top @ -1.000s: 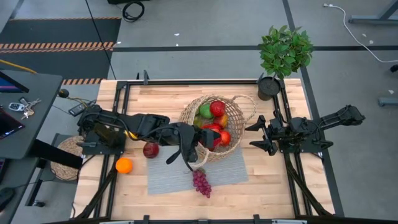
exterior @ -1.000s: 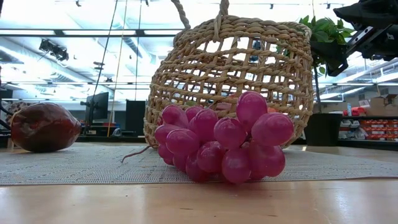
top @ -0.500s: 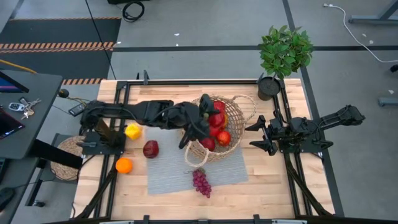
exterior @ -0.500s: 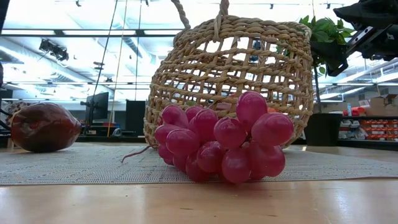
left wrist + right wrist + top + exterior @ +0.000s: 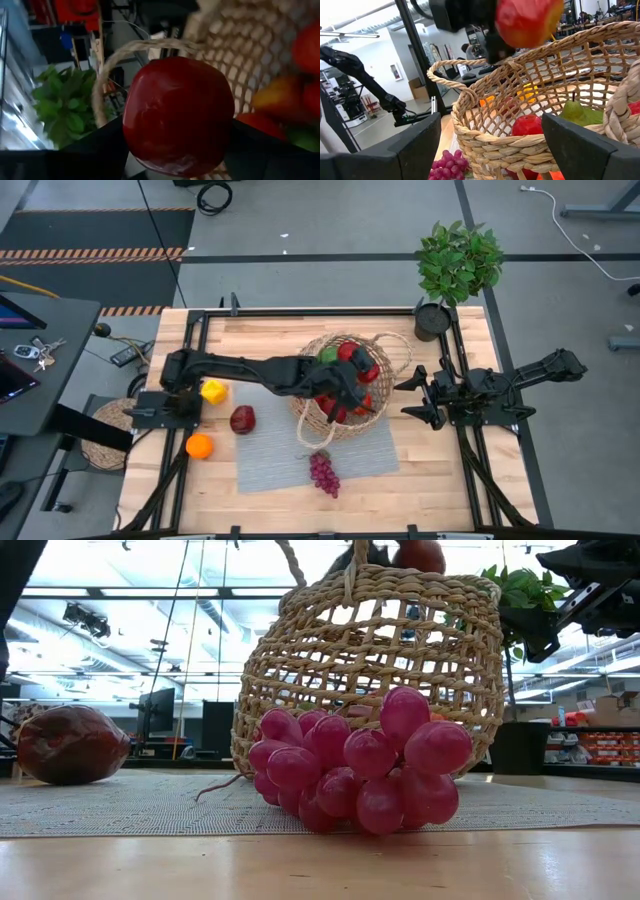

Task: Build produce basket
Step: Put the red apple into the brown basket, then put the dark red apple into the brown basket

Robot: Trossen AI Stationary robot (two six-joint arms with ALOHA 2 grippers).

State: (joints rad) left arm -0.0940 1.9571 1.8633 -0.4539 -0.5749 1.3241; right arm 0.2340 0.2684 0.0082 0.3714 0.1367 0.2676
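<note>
Wooden table (image 5: 420, 470) — grey mat (image 5: 270, 465), orange (image 5: 199, 445), yellow pepper (image 5: 213, 391).

No text, label, brand, number or sign could be read in any of the views. Shelving in the room behind the table was seen only as blurred red and orange shapes, and whatever was printed there could not be made out.
</note>
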